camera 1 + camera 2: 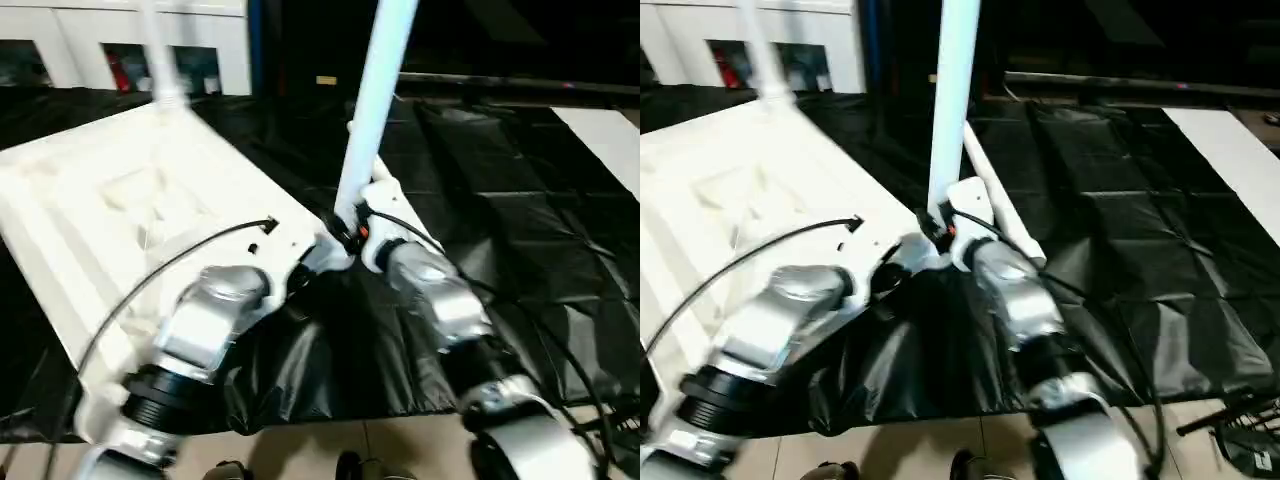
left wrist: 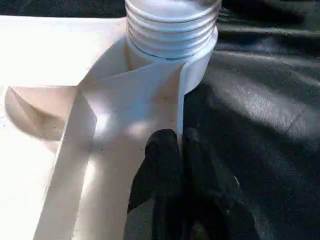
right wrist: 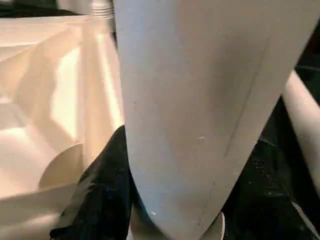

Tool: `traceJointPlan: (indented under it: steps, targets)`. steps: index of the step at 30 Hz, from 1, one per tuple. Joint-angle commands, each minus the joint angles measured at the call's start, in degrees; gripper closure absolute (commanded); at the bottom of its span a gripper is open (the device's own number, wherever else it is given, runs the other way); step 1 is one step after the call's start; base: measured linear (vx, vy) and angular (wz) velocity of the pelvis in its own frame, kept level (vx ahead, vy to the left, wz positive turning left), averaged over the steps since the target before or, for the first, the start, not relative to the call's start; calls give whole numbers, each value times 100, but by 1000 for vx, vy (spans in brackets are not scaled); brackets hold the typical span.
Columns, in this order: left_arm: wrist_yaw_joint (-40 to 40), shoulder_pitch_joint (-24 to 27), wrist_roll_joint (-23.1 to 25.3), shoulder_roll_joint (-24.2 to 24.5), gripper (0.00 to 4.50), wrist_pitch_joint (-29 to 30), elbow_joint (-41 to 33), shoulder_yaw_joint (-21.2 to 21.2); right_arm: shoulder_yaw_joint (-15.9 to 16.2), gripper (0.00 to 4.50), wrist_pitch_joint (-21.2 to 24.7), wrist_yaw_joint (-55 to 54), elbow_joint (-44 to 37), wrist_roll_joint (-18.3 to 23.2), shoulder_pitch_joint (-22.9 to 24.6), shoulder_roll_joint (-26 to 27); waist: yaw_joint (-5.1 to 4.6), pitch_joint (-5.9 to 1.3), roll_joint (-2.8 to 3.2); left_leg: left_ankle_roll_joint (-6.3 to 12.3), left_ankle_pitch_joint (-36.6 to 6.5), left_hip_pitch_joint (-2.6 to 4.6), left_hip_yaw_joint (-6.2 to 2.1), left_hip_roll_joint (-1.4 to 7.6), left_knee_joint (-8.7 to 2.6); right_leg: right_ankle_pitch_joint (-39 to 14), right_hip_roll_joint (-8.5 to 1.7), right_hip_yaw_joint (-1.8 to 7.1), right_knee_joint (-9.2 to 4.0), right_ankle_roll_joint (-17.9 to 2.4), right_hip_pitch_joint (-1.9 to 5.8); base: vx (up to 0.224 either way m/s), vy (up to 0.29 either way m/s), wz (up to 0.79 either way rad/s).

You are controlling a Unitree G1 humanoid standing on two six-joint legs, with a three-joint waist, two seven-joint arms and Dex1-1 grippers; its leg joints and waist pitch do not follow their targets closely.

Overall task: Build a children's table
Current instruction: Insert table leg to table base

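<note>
upright leg (image 1: 372, 110), right gripper (image 1: 352, 232) gripping base

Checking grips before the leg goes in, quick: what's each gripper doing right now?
Left gripper: shut, fingers at the table top's rim by a corner socket.
Right gripper: shut on an upright leg.

No readable text, labels, brands, numbers or signs anywhere. A small yellow tag (image 1: 326, 80) sits on the dark background but is too blurred to read. Red items behind the cabinet glass (image 1: 117, 68) show no legible lettering.
</note>
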Motion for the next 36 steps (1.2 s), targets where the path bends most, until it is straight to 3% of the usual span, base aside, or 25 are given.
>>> traceJointPlan:
  steps: [1,5,6,7,9,10,11,12,13,14,15,16,17,18,19,20,21,22,24,26,27,29,32,33,36]
  targets:
    - [78,-22,-50,-163,450,-13,-309,-73,104,262,516,-101,870,-237,425,38,-34,-124,77,-145,-3573,142,-208,234,-500,-3759,-556,195,-598,-178,100,0,0,0]
    - [146,-10,-17,-179,450,132,-382,-99,120,262,523,-143,899,-276,416,131,-52,-85,88,-128,-3828,223,-209,245,-526,-3883,-541,104,-664,-57,83,0,0,0]
    - [171,-12,-7,-159,450,198,-411,-105,160,262,520,-176,960,-312,384,160,-75,-40,131,-158,-4217,223,-242,299,-622,-3745,-478,37,-622,-22,128,0,0,0]
    - [177,-13,-8,-156,450,206,-413,-105,173,262,519,-189,978,-324,372,160,-77,-34,146,-178,-4388,207,-251,327,-668,-3626,-457,43,-564,-42,152,0,0,0]
    - [175,-19,-22,-139,450,199,-417,-120,124,262,514,-148,1015,-250,348,180,-51,-15,162,-241,-4811,154,-231,391,-825,-3294,-399,134,-327,-162,186,0,0,0]
    - [170,-20,-30,-133,450,190,-420,-132,90,262,504,-133,1034,-219,326,182,-48,-10,126,-250,-4811,178,-196,351,-821,-3469,-415,195,-327,-174,138,0,0,0]
    - [155,-22,-42,-126,450,179,-415,-143,53,227,494,-126,1056,-202,299,184,-33,-2,131,-259,-4707,284,-178,282,-735,-3870,-455,189,-483,-121,27,0,0,0]
    - [148,-23,-45,-123,450,174,-413,-146,37,227,490,-126,1061,-194,289,184,-107,63,113,-177,-4348,531,-145,111,-436,-4894,-485,-91,-949,169,-205,0,0,0]
    - [125,-26,-67,-109,450,156,-407,-160,-55,206,471,-121,1086,-150,237,184,-158,45,219,-107,-4145,413,-173,139,-453,-4724,-407,-393,-992,405,61,0,0,0]
    - [123,-26,-70,-108,450,157,-409,-161,-63,189,469,-120,1086,-147,232,182,-88,48,314,-109,-4596,-21,-197,359,-858,-3736,-312,-347,-294,260,496,0,0,0]
    - [109,-24,-87,-96,450,157,-424,-169,-103,187,455,-100,1082,-132,204,176,363,39,276,-27,-5244,-495,-48,538,-1204,-1272,-200,74,860,-123,692,57,-38,16]
    - [75,-20,-109,-75,450,150,-453,-182,-140,182,423,-72,1050,-118,173,164,220,-119,0,221,-4167,194,180,282,-886,-2227,-304,564,587,-97,157,57,-38,16]
    - [36,-20,-117,-57,450,146,-469,-195,-155,170,395,-52,1035,-114,148,153,378,-1,-142,82,-1945,449,57,-15,103,-5309,-973,819,-580,-7,-311,128,-152,22]
    - [10,-20,-121,-46,450,144,-478,-204,-164,155,376,-40,1027,-112,132,147,450,-181,-197,267,-956,111,-41,35,56,-5319,-1068,1013,-510,2,98,160,-111,-26]
    - [-57,-22,-134,-13,450,85,-483,-229,-153,138,349,17,1002,-113,108,129,515,-187,-118,234,60,-316,-152,67,-218,-3537,-832,818,-136,-139,473,160,-111,-26]
    - [-118,-26,-148,19,450,25,-478,-249,-144,133,324,83,982,-119,84,113,564,-301,-22,134,435,-161,-117,126,-329,-2338,-621,670,-7,-267,411,132,-8,-25]
    - [-204,-22,-173,67,450,-49,-487,-273,-115,133,310,200,875,-116,80,77,442,-359,6,143,851,-98,-109,121,-270,-112,-346,571,255,-527,318,82,0,0]
    - [-293,-12,-208,118,450,-88,-502,-281,-81,123,304,311,741,-111,75,31,414,-469,74,171,1413,-13,-80,95,-160,1759,-258,579,403,-861,351,82,0,0]
    - [-337,-5,-233,145,450,-82,-510,-272,-63,97,311,354,659,-110,72,5,373,-509,85,393,1935,-42,-71,85,-100,3293,-201,556,495,-1219,405,38,3,2]
    - [-550,15,-348,312,450,-177,-540,-258,5,79,426,672,197,-100,136,-130,362,-486,100,508,1322,-67,-27,117,-137,3191,-260,575,418,-1407,434,0,0,0]
    - [-688,22,-374,434,450,-317,-526,-261,45,79,487,813,-15,-97,173,-215,358,-477,81,437,623,-102,-22,148,-210,2566,-319,575,349,-1450,490,0,0,0]
    - [-847,38,-400,570,450,-452,-513,-280,86,79,556,956,-225,-94,226,-306,344,-481,108,344,238,-74,-27,194,-245,1843,-360,581,294,-1481,484,0,0,0]
    - [-1034,76,-443,748,450,-520,-502,-291,124,79,678,1129,-559,-67,319,-443,361,-446,113,235,-61,-58,-15,233,-279,1172,-371,589,228,-1429,455,0,0,0]
    - [-1110,76,-455,830,450,-589,-474,-295,133,79,731,1204,-712,-56,362,-510,364,-467,125,173,-161,-38,12,246,-282,984,-371,596,226,-1418,440,0,0,0]
    - [-1258,66,-517,966,450,-678,-403,-263,161,79,896,1404,-1099,-13,484,-683,387,-481,126,28,-242,-28,68,262,-280,828,-367,609,223,-1379,417,0,0,0]
